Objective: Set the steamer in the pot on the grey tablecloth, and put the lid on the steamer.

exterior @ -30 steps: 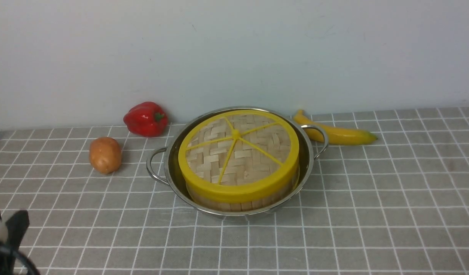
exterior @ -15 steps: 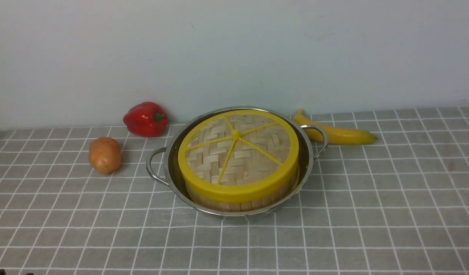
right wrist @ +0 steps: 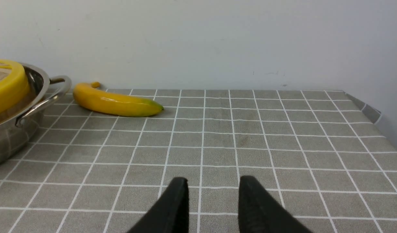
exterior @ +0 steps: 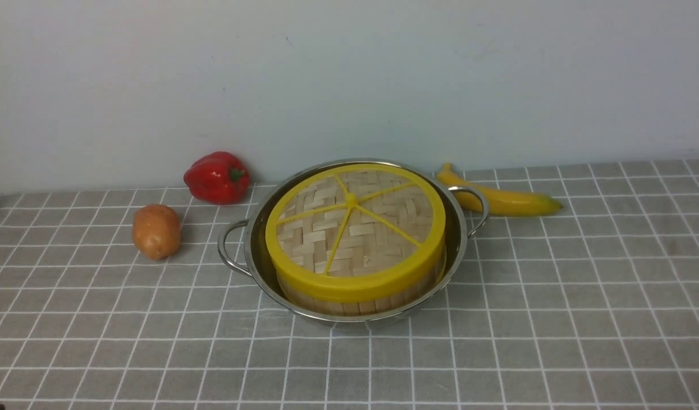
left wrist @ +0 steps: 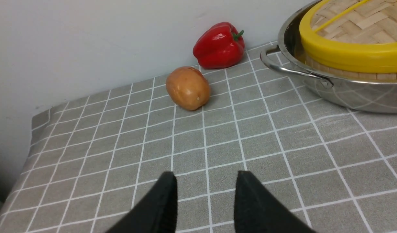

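Steamer [exterior: 360, 308] in pot [exterior: 258, 250], well apart from both open pincers [left wrist: 205, 184] [right wrist: 214, 186]

A shiny stainless-steel pot [right wrist: 10, 139] holds a yellow-rimmed round bamboo piece [right wrist: 10, 87]; nearby, a curved yellow banana with a green tip [right wrist: 117, 103] lies on the white-gridded grey tablecloth [right wrist: 217, 139].

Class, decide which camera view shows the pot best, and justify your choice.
The front view: the pot's whole rim and both loop handles appear. Each wrist view catches only part of it, with one handle.
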{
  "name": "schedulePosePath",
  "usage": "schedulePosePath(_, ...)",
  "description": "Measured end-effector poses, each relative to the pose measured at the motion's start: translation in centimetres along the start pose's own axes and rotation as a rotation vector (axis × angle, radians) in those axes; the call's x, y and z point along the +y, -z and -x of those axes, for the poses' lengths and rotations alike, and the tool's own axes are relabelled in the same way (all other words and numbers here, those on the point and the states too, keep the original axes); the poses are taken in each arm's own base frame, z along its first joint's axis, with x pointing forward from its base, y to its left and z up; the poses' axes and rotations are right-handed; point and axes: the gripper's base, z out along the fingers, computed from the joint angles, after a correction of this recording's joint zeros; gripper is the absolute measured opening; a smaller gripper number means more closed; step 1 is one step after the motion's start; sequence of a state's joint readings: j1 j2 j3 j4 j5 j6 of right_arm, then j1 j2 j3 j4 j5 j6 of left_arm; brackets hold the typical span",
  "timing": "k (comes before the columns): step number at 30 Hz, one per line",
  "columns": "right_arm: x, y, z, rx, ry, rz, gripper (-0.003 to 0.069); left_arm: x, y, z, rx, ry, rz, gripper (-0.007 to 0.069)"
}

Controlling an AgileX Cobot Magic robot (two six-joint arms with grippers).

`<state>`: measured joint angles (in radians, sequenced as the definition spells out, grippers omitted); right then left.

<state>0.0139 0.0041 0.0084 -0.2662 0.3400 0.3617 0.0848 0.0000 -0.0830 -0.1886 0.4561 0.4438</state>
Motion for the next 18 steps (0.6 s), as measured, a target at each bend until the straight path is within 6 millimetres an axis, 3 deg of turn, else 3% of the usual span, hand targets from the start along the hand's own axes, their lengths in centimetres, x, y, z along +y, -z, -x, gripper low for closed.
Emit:
schedulePosePath(9,0.0,0.0,0.0,0.0,0.0,0.0,0.0243,0.3,0.0,-0.1,0.012,0.078,0.035,0.0242)
schedulePosePath(18,0.0,0.0,0.0,0.0,0.0,0.0,0.0243,0.2,-0.9,-2.3,0.054,0.159,0.078,0.0242)
